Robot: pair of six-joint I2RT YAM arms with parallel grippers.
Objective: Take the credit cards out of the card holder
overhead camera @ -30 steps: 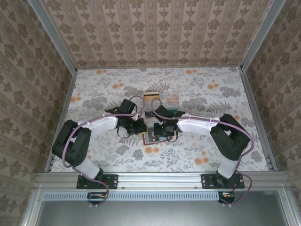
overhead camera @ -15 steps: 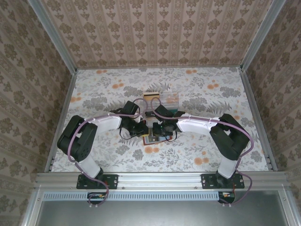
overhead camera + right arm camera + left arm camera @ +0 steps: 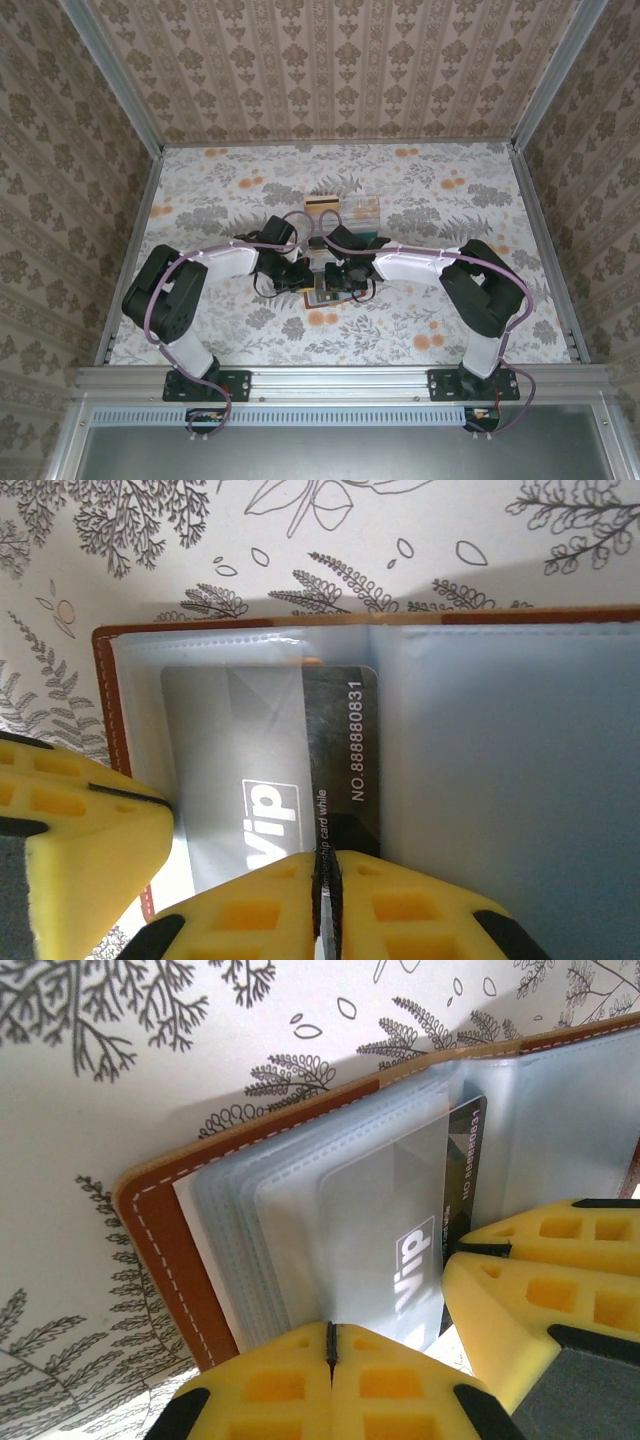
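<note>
The reddish-brown leather-look bifold card holder lies open mid-table between both arms. The right gripper is pinched on the near edge of the grey plastic VIP card, whose long axis runs straight away from it. The left gripper, just beside it, is closed at the edge of the clear plastic sleeves.

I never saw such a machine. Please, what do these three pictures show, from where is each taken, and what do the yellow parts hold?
These are two robot arms bolted at the near edge of a flowered table. One camera looks down from above: the left arm and the right arm meet over an open card holder, with a clear box beyond. The other two cameras sit on the wrists; the yellow blocks are gripper fingers. The left gripper is shut on the holder's clear sleeves. The right gripper is shut on the end of a grey VIP card, partly out of its sleeve.
</note>
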